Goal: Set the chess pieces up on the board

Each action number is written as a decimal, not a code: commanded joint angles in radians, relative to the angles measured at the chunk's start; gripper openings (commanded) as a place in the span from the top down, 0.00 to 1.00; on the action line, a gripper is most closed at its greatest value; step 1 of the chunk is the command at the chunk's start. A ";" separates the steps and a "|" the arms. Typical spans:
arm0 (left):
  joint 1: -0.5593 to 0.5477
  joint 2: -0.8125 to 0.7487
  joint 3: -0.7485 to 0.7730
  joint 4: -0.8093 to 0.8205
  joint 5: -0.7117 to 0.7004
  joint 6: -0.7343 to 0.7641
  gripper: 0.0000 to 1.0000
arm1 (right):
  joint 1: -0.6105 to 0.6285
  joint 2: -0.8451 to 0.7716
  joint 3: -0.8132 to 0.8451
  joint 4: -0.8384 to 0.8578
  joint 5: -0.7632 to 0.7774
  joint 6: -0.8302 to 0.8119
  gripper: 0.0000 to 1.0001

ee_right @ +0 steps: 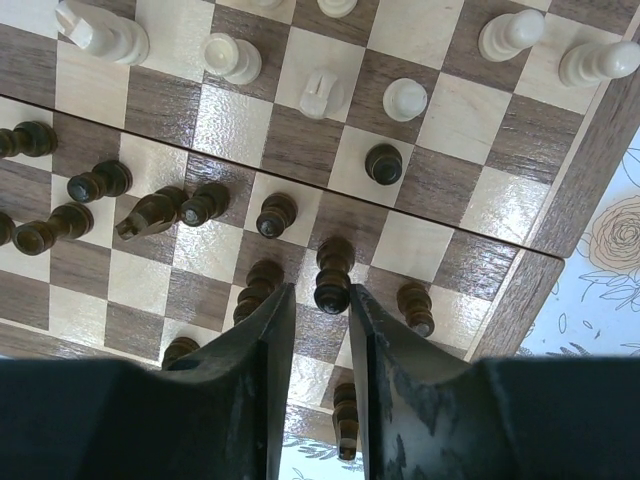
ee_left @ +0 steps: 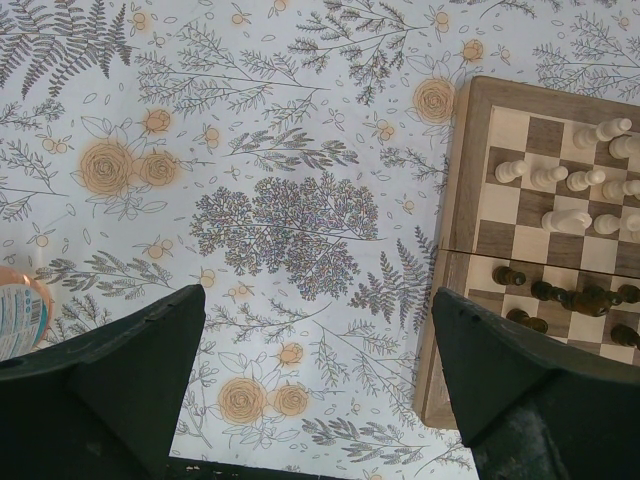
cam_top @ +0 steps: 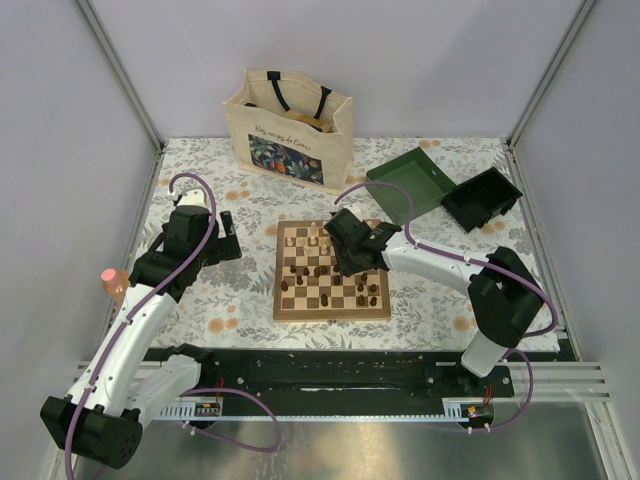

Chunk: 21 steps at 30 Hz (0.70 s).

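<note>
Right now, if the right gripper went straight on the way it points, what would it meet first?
Probably the dark chess piece at the mouth of the right gripper, centred on its gap, with the board just beneath. Depth is unclear.

A floral tablecloth [cam_top: 240, 290] covers the table. At the back stands a cream bag [cam_top: 289, 128] (dark handles, a flower print on its front). To its right lie a green box [cam_top: 410, 185] and, just beside it, a black box [cam_top: 482, 198]. A pink-capped bottle [cam_top: 113, 283] stands at the left edge.
</note>
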<state>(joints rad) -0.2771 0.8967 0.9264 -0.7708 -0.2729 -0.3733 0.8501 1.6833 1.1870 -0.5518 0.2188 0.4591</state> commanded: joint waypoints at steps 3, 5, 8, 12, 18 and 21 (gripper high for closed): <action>0.006 -0.005 0.005 0.018 0.009 0.008 0.01 | -0.009 -0.005 0.010 0.001 0.019 -0.008 0.67; 0.006 -0.005 0.006 0.018 0.011 0.008 0.01 | -0.009 -0.007 0.011 0.001 0.021 -0.013 0.71; 0.006 -0.007 0.005 0.018 0.009 0.008 0.01 | -0.010 -0.017 0.011 -0.002 0.030 -0.019 0.77; 0.007 -0.010 0.002 0.018 0.011 0.008 0.01 | -0.009 -0.056 0.008 -0.010 0.037 -0.030 0.78; 0.006 -0.010 0.003 0.019 0.009 0.008 0.01 | -0.009 -0.146 -0.015 -0.010 0.051 -0.037 0.79; 0.009 -0.010 0.003 0.018 0.011 0.008 0.01 | -0.008 -0.184 -0.029 -0.013 0.034 -0.033 0.79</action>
<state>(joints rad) -0.2771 0.8967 0.9264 -0.7704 -0.2726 -0.3733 0.8497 1.5810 1.1717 -0.5674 0.2279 0.4377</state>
